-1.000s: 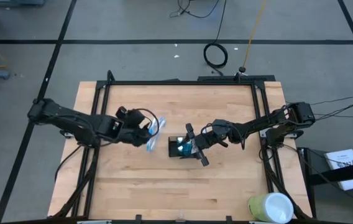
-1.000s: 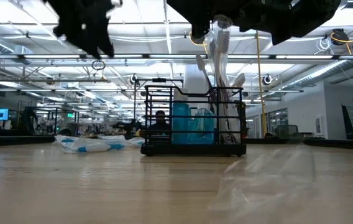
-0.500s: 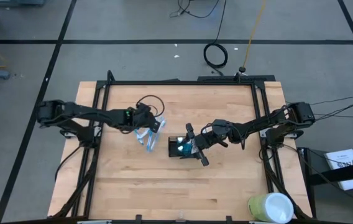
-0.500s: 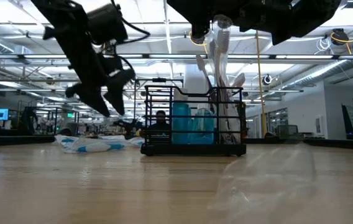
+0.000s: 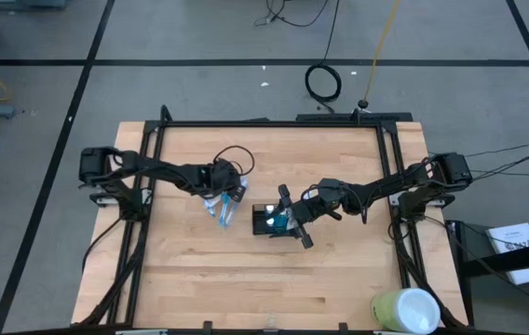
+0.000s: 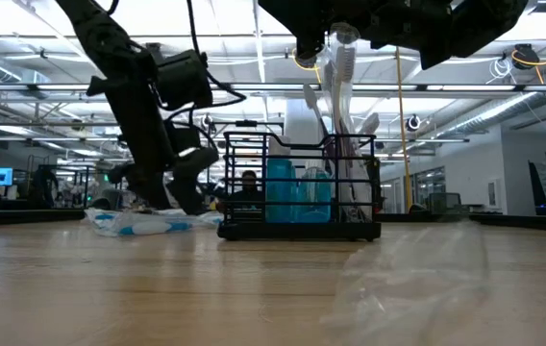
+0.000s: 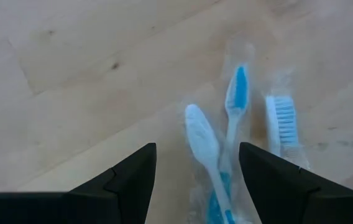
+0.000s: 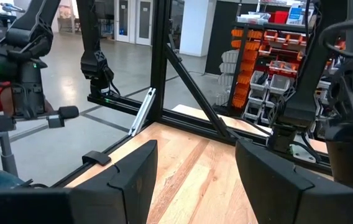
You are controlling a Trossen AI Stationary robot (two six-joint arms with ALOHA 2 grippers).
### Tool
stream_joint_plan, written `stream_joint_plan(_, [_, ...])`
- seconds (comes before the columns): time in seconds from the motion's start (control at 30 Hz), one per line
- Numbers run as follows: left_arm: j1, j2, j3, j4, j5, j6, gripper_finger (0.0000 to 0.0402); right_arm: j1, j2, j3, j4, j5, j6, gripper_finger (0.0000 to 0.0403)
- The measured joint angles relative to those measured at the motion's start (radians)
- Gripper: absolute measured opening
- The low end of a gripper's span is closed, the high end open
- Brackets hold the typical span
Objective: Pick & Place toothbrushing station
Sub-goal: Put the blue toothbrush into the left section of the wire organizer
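Note:
The toothbrushing station, a small black wire-mesh holder [image 5: 263, 221], stands on its base at the table's middle. In the low view [image 6: 297, 192] it holds blue cups and upright toothbrushes. Three blue-and-white toothbrushes in clear wrap [image 5: 223, 202] lie flat on the table to its left. My left gripper [image 5: 220, 184] is open and points down close over them. In the left wrist view [image 7: 195, 152] its fingers stand on either side of the wrapped handles [image 7: 217, 143]. My right gripper [image 5: 292, 219] is open, high over the holder's right side, and its fingers [image 8: 195, 149] hold nothing.
A black metal frame [image 5: 264, 122] runs around the table. A green-and-white cup [image 5: 406, 310] stands off the near right corner. A clear plastic sheet [image 6: 417, 279] shows blurred in the low view's near right. Bare wood lies along the near side.
My left gripper has gone a little right, and has come down from high above to just over the wrapped toothbrushes. It stays open. My right gripper and the holder have kept still.

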Motion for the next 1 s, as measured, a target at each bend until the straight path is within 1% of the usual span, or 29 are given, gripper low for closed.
stream_joint_plan(0.13, [0.003, 0.025, 0.000, 0.026, -0.001, -0.003, 0.0234, 0.000, 0.000, 0.000, 0.000, 0.000, 0.000, 0.0210])
stream_joint_plan(0.33, [0.014, 0.020, 0.000, 0.023, 0.002, -0.027, 0.0234, 0.000, 0.000, 0.000, 0.000, 0.000, 0.000, 0.0210])
stream_joint_plan(0.43, [0.013, 0.016, 0.001, 0.029, 0.013, -0.023, 0.0224, 0.000, 0.000, 0.000, 0.000, 0.000, 0.000, 0.0210])
stream_joint_plan(0.8, [0.042, 0.012, 0.001, 0.025, 0.015, -0.015, 0.0148, 0.000, 0.000, 0.000, 0.000, 0.000, 0.000, 0.0210])
stream_joint_plan(0.9, [0.047, 0.012, 0.001, 0.025, 0.015, -0.015, 0.0113, 0.000, 0.000, 0.000, 0.000, 0.000, 0.000, 0.0210])
stream_joint_plan(1.0, [0.049, 0.012, 0.001, 0.028, 0.017, -0.003, 0.0067, 0.000, 0.000, 0.000, 0.000, 0.000, 0.000, 0.0210])
